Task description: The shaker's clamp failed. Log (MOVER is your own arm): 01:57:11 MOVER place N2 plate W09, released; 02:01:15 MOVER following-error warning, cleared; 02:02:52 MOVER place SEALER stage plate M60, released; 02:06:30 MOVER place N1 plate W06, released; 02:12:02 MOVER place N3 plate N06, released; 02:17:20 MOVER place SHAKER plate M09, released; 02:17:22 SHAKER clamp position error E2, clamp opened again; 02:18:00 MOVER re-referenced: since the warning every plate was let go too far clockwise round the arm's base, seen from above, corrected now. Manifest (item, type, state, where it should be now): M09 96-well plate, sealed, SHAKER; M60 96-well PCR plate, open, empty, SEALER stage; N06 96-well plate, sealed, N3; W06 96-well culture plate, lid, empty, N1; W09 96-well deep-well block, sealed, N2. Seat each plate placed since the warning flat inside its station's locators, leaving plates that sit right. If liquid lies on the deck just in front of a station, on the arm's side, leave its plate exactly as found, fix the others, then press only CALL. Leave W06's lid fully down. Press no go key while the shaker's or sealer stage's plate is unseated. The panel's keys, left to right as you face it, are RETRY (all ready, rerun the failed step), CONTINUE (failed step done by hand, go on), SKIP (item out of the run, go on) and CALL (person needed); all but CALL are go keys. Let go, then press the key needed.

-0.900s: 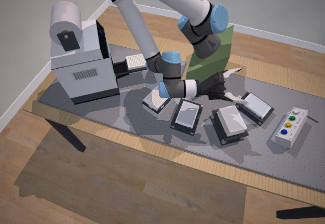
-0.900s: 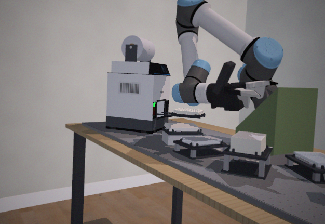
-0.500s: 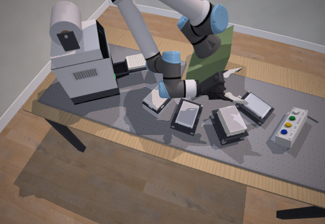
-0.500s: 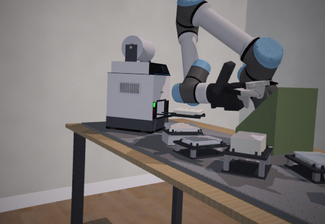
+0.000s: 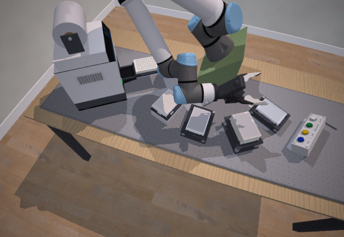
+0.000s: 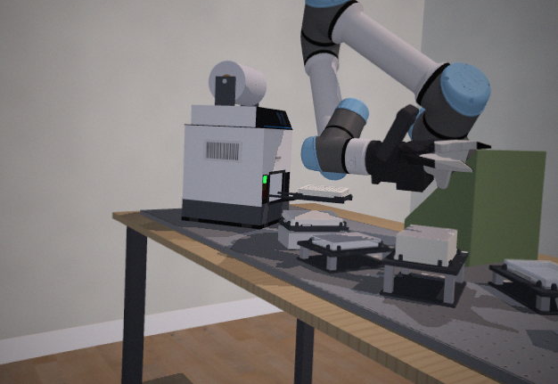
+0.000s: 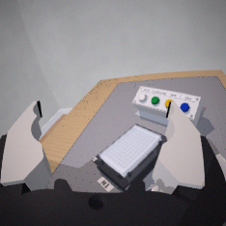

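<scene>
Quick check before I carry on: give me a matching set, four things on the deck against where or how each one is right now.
Things:
1. gripper
2. PCR plate
3. block
4. N1 plate

Places or states:
A. on the stage of the sealer
B. in the nest next to the key panel
C. open, above the deck, holding nothing
D. thick and white, on a raised nest

Pairs: 1-C, 2-A, 3-D, 4-B
</scene>
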Controlling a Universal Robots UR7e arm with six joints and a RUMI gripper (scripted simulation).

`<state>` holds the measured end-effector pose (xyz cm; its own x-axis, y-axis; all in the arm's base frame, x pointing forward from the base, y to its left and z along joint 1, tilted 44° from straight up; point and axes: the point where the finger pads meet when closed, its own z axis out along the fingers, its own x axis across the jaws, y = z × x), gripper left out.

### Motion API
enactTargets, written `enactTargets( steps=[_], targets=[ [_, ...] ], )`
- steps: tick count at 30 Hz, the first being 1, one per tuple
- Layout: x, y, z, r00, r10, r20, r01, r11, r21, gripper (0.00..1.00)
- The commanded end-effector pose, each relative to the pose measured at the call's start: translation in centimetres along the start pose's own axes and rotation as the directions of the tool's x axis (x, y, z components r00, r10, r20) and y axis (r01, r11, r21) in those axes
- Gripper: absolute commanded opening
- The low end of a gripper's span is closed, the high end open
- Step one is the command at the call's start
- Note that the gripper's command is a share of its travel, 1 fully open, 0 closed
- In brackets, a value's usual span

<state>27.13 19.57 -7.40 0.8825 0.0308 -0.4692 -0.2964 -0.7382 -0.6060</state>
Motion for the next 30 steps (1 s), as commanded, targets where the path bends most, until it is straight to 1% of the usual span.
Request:
enactTargets(
  steps=[1,4,5,7,9,11,13,16,18,21,22,24,28,30],
  targets=[
    [-0.5,0.7,1.4,0.998,0.053,0.04,-0.05,0.996,-0.068,0.82],
    [-1.0,1.5,2.5,0.994,0.087,0.059,-0.08,0.99,-0.115,0.82],
    [-1.0,1.5,2.5,0.993,0.098,0.064,-0.089,0.987,-0.131,0.82],
    [-1.0,1.5,2.5,0.993,0.098,0.064,-0.089,0.987,-0.131,0.82],
    [-1.3,2.1,3.3,0.99,0.121,0.073,-0.108,0.981,-0.163,0.82],
    [-1.4,2.3,3.5,0.986,0.144,0.08,-0.126,0.972,-0.196,0.82],
    [-1.7,2.9,4.2,0.982,0.167,0.084,-0.144,0.963,-0.229,0.82],
    [-1.8,3.1,4.4,0.976,0.2,0.088,-0.169,0.945,-0.279,0.82],
    [-2.1,3.8,5.1,0.971,0.222,0.086,-0.185,0.932,-0.313,0.82],
    [-2.1,3.9,5.2,0.964,0.254,0.082,-0.208,0.908,-0.363,0.82],
    [-2.2,4.3,5.5,0.961,0.264,0.079,-0.216,0.9,-0.379,0.82],
    [-2.2,4.3,5.5,0.961,0.264,0.079,-0.216,0.9,-0.379,0.82],
    [-2.5,5.5,6.5,0.952,0.301,0.061,-0.244,0.862,-0.443,0.82],
    [-2.5,5.5,6.5,0.947,0.318,0.049,-0.258,0.841,-0.475,0.82]
  ],
)
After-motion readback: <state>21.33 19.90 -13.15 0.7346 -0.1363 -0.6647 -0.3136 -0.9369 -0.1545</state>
